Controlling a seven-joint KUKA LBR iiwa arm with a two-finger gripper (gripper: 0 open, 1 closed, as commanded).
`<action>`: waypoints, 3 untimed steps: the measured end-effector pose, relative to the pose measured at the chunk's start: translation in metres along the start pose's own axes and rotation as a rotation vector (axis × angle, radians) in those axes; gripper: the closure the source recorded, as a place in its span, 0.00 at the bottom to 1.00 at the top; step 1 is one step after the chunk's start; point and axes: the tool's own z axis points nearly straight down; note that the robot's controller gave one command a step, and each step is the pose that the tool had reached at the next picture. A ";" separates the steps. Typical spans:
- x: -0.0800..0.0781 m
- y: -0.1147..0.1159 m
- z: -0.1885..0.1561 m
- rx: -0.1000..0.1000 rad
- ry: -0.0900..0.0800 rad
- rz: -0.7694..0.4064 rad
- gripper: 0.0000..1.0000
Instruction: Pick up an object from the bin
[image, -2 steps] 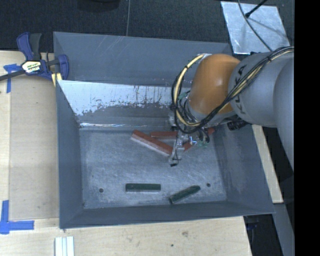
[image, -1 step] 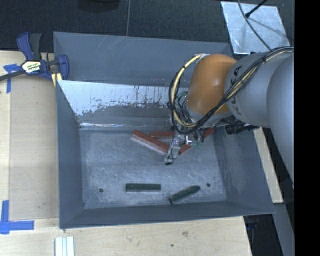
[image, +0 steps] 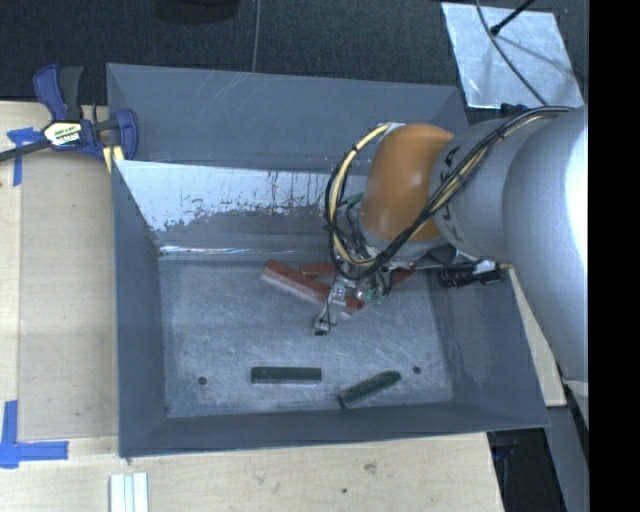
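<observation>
- The thing nearest to the gripper is a flat reddish-brown piece (image: 292, 279). It lies on the floor of the bin (image: 215, 320), toward the back wall and a little right of the middle.
- Its long axis runs from upper left to lower right in the camera view, a shallow slant. Its right end goes under the wrist of the arm (image: 530, 200), so I cannot see where it ends.
- The gripper (image: 323, 324) hangs just beside the lower right part of this piece, on the nearer side; from the tip, the piece lies up and to the left. Whether the tip touches the floor or the piece I cannot tell.
- Whether the gripper is apart or together I also cannot tell — the tip is too small to read, and I see nothing held in it.
- In my judgement the coming move turns on this offset: the tip needs a short shift up-left to come over the piece, and should close across the narrow side, not along the slant.
- Near the front wall, well apart from the gripper, one dark green stick (image: 286, 375) lies level, and a second dark green stick (image: 368, 387) lies tilted to its right.
- Above the tip stands the orange cover (image: 405, 185) of the wrist.
</observation>
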 end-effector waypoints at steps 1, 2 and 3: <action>-0.001 0.000 0.000 0.000 -0.001 -0.003 0.00; -0.001 0.000 -0.001 0.000 -0.002 -0.004 1.00; -0.002 0.000 -0.018 -0.002 -0.008 -0.006 1.00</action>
